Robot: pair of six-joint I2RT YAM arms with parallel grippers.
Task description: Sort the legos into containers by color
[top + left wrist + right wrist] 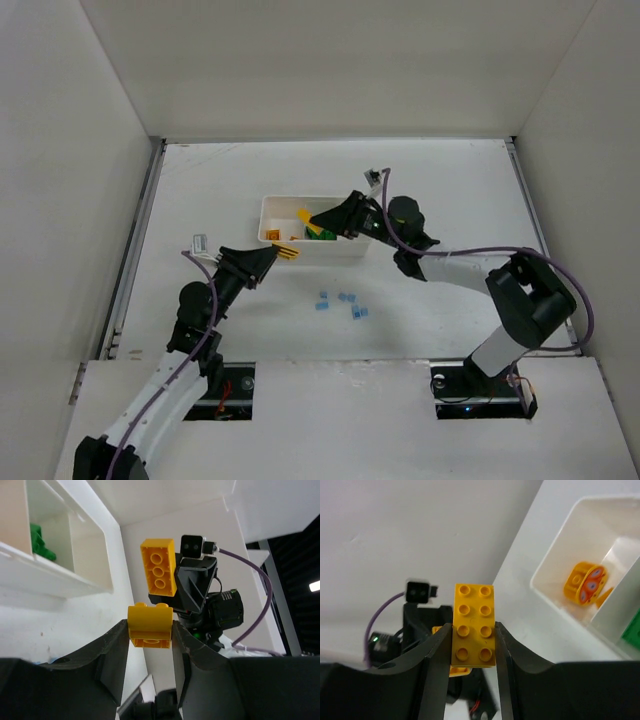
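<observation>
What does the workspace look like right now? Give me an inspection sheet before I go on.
Surface: white table, nothing spilled seen.
Job's things: white tray holds an orange round piece in one end compartment and a green brick in the next; small blue bricks lie loose on the table, on the arms' side of the tray.
Clutter: nothing seen.
Grippers: left gripper shut on a short yellow brick; right gripper shut on a long yellow brick.
Cables: purple cables run along both arms, no snag seen.
Surroundings: white walls on three sides.
</observation>
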